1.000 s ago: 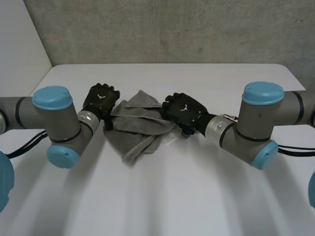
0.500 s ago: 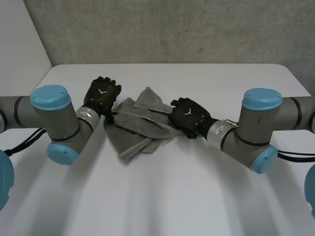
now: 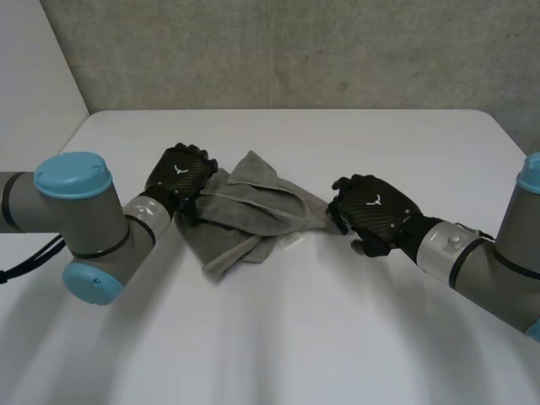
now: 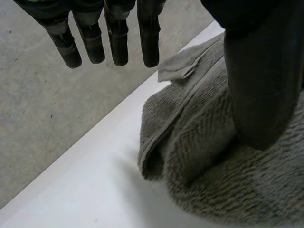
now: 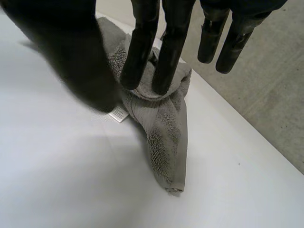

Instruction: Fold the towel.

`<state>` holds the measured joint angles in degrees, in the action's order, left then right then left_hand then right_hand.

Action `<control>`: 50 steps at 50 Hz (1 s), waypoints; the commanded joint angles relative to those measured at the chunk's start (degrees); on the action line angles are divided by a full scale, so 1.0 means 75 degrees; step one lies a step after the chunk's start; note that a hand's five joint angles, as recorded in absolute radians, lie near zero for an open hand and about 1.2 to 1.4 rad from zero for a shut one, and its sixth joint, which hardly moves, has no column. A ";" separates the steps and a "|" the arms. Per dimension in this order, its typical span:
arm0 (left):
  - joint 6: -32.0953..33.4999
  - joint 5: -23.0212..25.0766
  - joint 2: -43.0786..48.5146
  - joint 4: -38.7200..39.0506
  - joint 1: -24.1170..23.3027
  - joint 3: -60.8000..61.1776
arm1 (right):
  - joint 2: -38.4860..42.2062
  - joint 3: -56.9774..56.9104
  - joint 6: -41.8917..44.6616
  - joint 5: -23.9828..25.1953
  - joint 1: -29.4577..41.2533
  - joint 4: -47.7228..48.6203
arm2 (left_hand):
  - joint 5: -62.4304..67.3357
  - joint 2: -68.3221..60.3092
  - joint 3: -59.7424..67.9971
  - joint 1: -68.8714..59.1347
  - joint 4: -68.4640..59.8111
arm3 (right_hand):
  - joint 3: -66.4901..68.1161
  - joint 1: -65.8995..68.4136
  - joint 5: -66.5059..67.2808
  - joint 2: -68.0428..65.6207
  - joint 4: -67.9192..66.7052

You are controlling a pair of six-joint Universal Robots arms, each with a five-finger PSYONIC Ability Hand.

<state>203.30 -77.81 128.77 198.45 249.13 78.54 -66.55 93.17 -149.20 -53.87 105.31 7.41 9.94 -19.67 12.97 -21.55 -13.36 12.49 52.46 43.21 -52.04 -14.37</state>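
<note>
A grey towel (image 3: 253, 211) lies crumpled in the middle of the white table (image 3: 337, 337), with a small white label (image 3: 291, 241) near its front edge. My left hand (image 3: 179, 177) is at the towel's left edge. In the left wrist view its fingers (image 4: 118, 42) are straight and off the cloth, and its thumb (image 4: 261, 85) rests on the towel (image 4: 213, 171). My right hand (image 3: 371, 211) is at the towel's right tip. In the right wrist view two fingers (image 5: 171, 47) and the thumb (image 5: 71, 47) pinch a bunched end of the towel (image 5: 164, 137) next to the label (image 5: 118, 114).
The table's far edge (image 3: 287, 110) runs along a grey concrete wall (image 3: 295, 51). Bare white tabletop spreads in front of the towel and out to both sides. Both forearms reach in low over the table from the left and right.
My right hand has moved right and toward the front, drawing the towel's right tip out with it. The left hand shifted slightly onto the towel's left edge.
</note>
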 commanded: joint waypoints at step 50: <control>-0.1126 0.0109 -0.2404 -0.0034 -0.0065 0.2606 | -0.1580 0.2085 -0.1470 0.0292 -0.0377 0.0149 | -0.0130 0.0094 -0.0396 0.0345 0.0448 | -0.0332 0.3672 0.3572 -0.3728 0.0582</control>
<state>194.70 -77.25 110.97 198.20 248.71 96.91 -70.99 100.30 -170.72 -54.01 107.96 10.55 8.21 -19.56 12.97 -21.55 -13.36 12.49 76.11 66.62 -74.97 -14.37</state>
